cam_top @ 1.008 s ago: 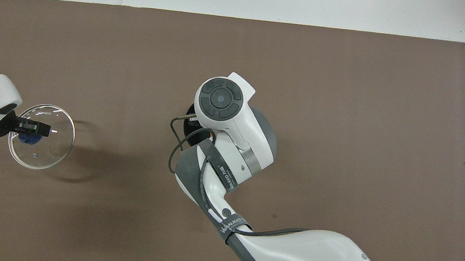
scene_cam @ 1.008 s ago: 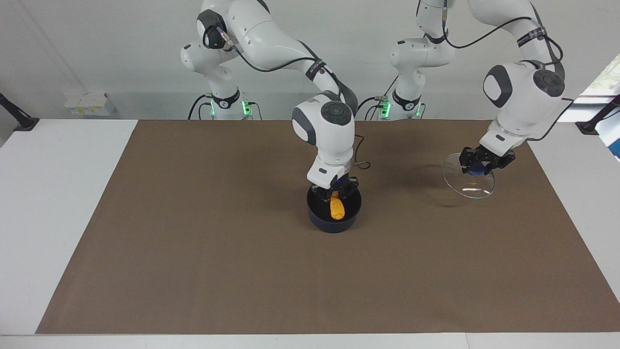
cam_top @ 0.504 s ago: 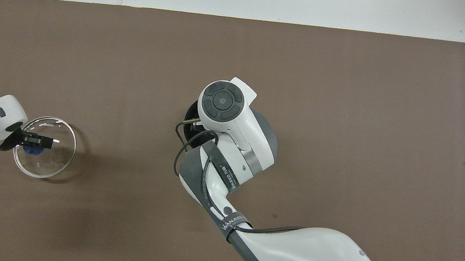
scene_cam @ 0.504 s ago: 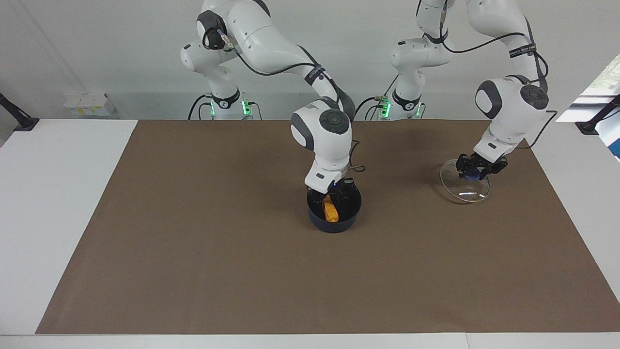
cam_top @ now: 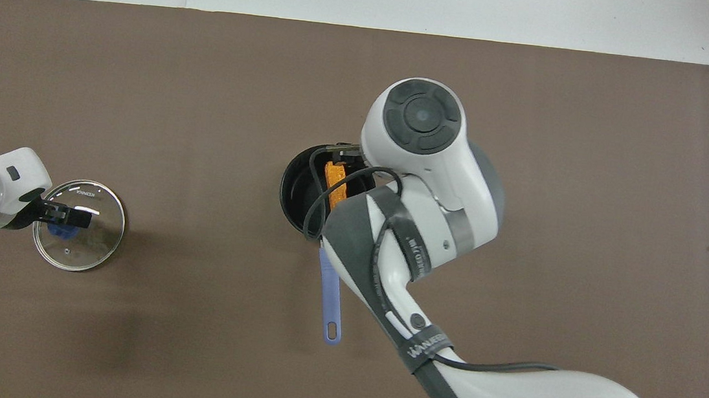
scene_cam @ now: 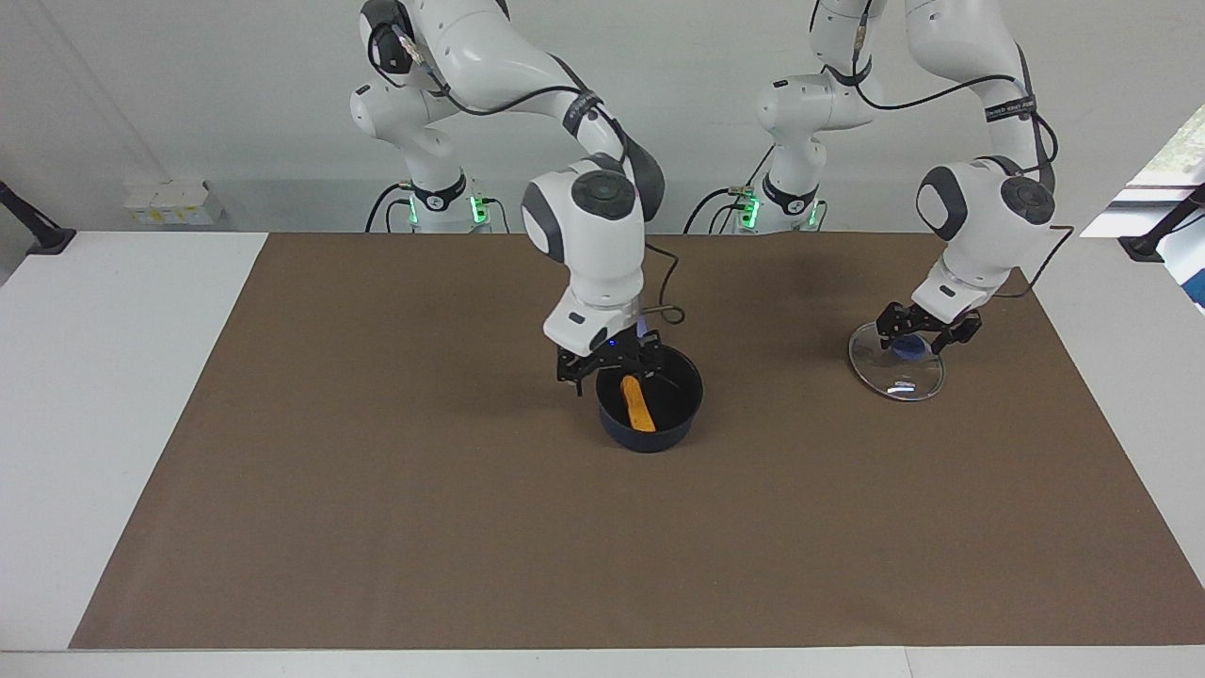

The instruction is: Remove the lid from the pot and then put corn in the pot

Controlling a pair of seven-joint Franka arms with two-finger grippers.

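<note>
We see a brown rectangular mat (scene_cam: 377, 490) covering the white table (scene_cam: 94, 377). At its centre stands the small dark navy saucepan, the pot (scene_cam: 650, 400), its long blue handle (cam_top: 329, 297) pointing to 6 o'clock in the overhead view. The round clear glass lid (scene_cam: 899, 367) with a blue knob lies flat toward the left arm's end. The orange-yellow toy corn (scene_cam: 637, 402) lies inside the pot. Our right gripper (scene_cam: 607, 365) hangs over the pot's rim, fingers apart, holding nothing. Our left gripper (scene_cam: 927, 325) sits over the lid's knob, fingers spread.
</note>
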